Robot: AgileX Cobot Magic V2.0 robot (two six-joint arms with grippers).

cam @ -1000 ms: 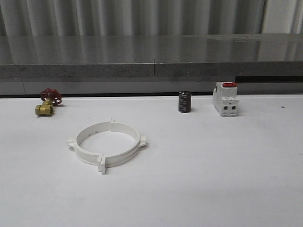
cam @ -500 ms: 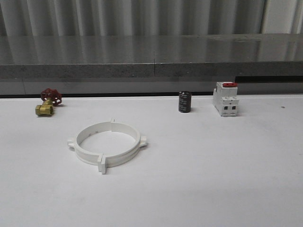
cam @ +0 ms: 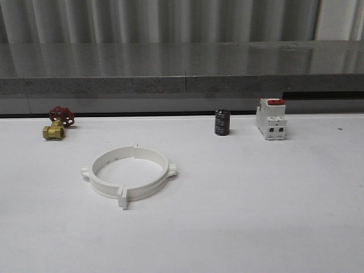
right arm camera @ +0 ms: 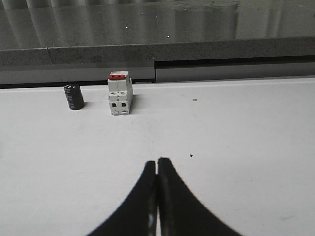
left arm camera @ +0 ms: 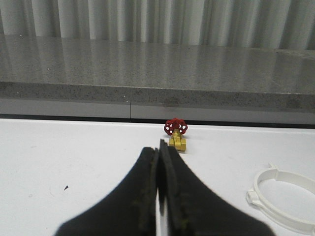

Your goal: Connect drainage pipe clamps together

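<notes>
The two white drainage pipe clamps (cam: 129, 173) lie on the white table left of centre, their half-rings set together as one wide flat ring with small square tabs at the joints and sides. An arc of that ring (left arm camera: 283, 201) shows in the left wrist view. My left gripper (left arm camera: 158, 147) is shut with nothing between its fingers, back from the ring and pointing toward the brass valve. My right gripper (right arm camera: 157, 161) is shut and empty too, over bare table well short of the switch.
A brass valve with a red handwheel (cam: 57, 122) stands at the back left. A black cylinder (cam: 222, 123) and a white boxy switch with a red top (cam: 271, 119) stand at the back right. A grey stone ledge (cam: 182, 68) runs behind the table.
</notes>
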